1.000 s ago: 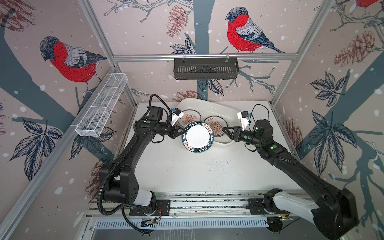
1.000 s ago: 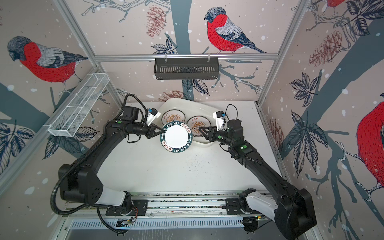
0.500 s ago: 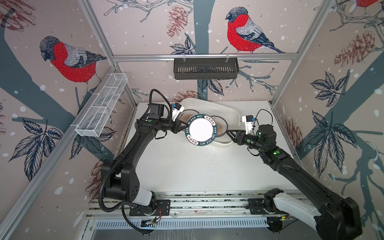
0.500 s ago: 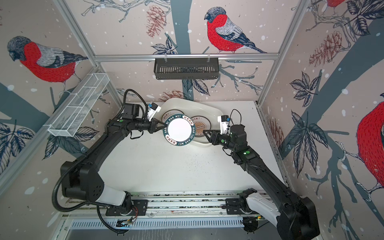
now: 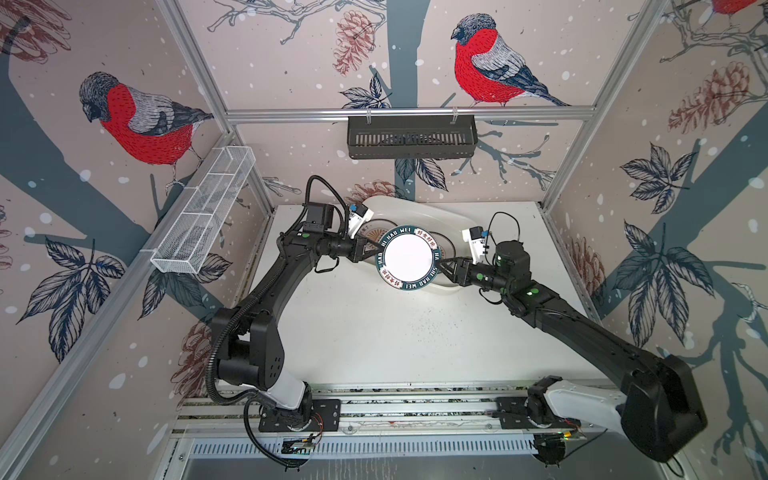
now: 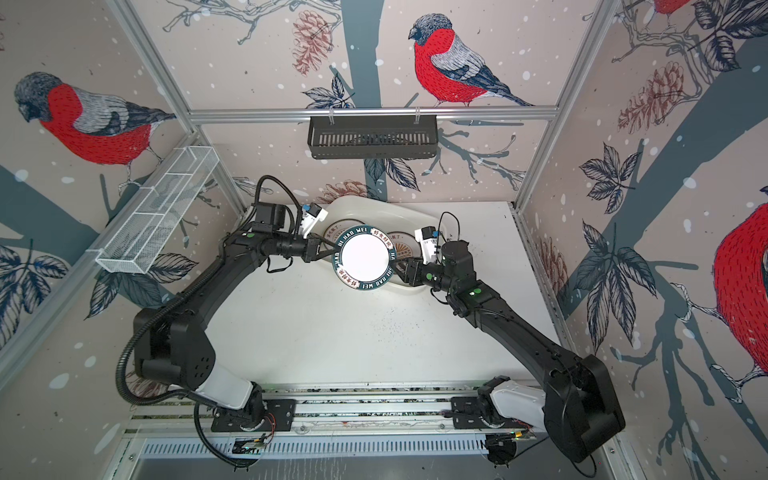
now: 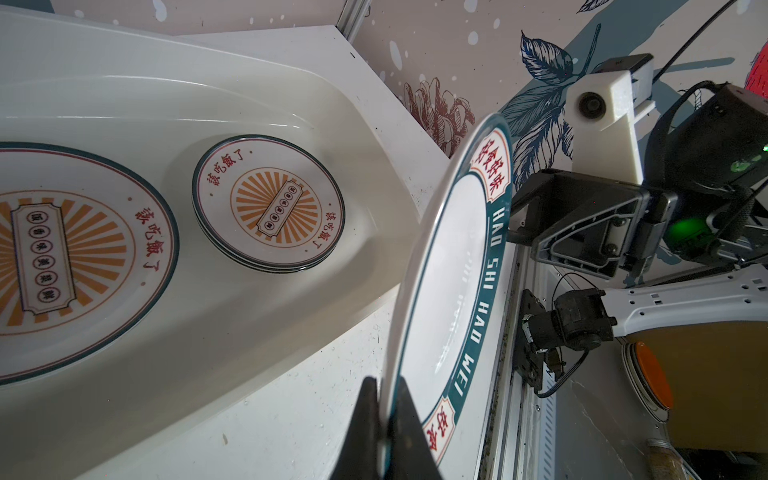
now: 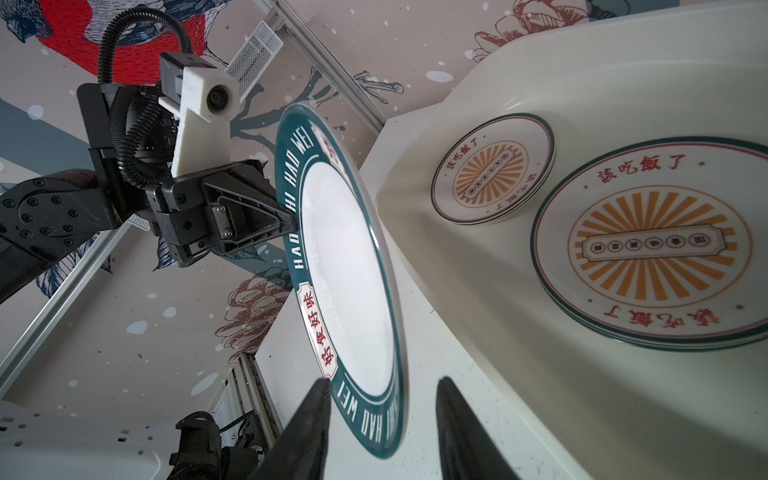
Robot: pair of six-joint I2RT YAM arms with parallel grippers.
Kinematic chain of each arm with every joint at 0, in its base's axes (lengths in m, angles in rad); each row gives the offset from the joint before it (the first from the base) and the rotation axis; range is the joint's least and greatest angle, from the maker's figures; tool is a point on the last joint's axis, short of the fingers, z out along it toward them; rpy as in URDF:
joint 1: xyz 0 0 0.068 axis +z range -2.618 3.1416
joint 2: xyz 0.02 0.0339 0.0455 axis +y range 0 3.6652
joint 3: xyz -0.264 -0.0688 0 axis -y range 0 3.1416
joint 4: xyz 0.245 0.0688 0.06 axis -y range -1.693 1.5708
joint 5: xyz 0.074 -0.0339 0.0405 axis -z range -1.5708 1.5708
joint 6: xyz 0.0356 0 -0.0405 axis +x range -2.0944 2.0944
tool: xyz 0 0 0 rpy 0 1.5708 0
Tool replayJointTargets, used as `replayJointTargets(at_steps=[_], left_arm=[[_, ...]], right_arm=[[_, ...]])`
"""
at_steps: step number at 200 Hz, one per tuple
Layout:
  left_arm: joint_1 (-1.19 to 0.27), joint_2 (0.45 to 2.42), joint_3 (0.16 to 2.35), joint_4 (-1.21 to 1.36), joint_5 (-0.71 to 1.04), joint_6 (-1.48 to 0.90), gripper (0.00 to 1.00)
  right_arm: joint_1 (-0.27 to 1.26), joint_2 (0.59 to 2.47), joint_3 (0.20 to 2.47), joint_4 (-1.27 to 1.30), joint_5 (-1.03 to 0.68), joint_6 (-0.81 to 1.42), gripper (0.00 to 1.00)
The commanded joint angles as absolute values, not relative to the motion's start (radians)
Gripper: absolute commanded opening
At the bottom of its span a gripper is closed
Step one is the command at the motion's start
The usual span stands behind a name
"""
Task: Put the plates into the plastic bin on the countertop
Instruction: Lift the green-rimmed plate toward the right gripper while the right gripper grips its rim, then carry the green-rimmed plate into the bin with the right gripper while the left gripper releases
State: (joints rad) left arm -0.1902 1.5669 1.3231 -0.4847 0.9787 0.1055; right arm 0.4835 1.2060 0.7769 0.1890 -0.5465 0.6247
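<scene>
Black slatted basket (image 5: pixel 411 137) hanging from the aluminium rail (image 5: pixel 291 115) on the back wall, white wire-mesh basket (image 5: pixel 203 212) fixed along the left wall's rail, wallpaper (image 5: pixel 270 54) of red-breasted birds (image 5: pixel 490 70), pine cones (image 5: pixel 353 41) and dark leaves (image 5: pixel 660 274)

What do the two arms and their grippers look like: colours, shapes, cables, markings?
The left arm and right arm are black, with white base segments. Each wrist bears a white camera bracket. A ribbed black hose follows the left arm; a thin black cable loops above the right wrist. Green lights glow on both. The left gripper and right gripper are black with triangular fingers.
</scene>
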Motion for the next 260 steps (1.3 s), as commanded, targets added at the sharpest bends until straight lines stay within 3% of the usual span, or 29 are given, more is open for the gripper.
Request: replayJointTargets(at_steps=[1, 110, 127, 183, 210, 260], left_arm=[[-0.196, 1.560, 1.333, -0.482, 1.045, 0.116, 0.00], [-0.203, 1.526, 1.302, -0.482, 1.060, 0.138, 0.00], [-0.204, 1.522, 1.299, -0.482, 1.056, 0.138, 0.12], [-0.204, 1.475, 1.271, -0.419, 0.971, 0.091, 0.64], [-0.204, 1.450, 1.260, -0.397, 0.911, 0.068, 0.70], [-0.200, 1.438, 1.317, -0.480, 0.858, 0.098, 0.70]], right_arm=[[0.486, 1.220, 0.787, 0.239, -0.557, 0.612, 0.41], [0.485, 1.239, 0.773, 0.304, -0.579, 0.650, 0.08], [0.485, 1.240, 0.775, 0.307, -0.581, 0.650, 0.06], [0.456, 1.248, 0.795, 0.286, -0.594, 0.650, 0.04], [0.405, 1.249, 0.820, 0.241, -0.601, 0.632, 0.04], [0.287, 1.378, 0.912, 0.123, -0.642, 0.581, 0.05]])
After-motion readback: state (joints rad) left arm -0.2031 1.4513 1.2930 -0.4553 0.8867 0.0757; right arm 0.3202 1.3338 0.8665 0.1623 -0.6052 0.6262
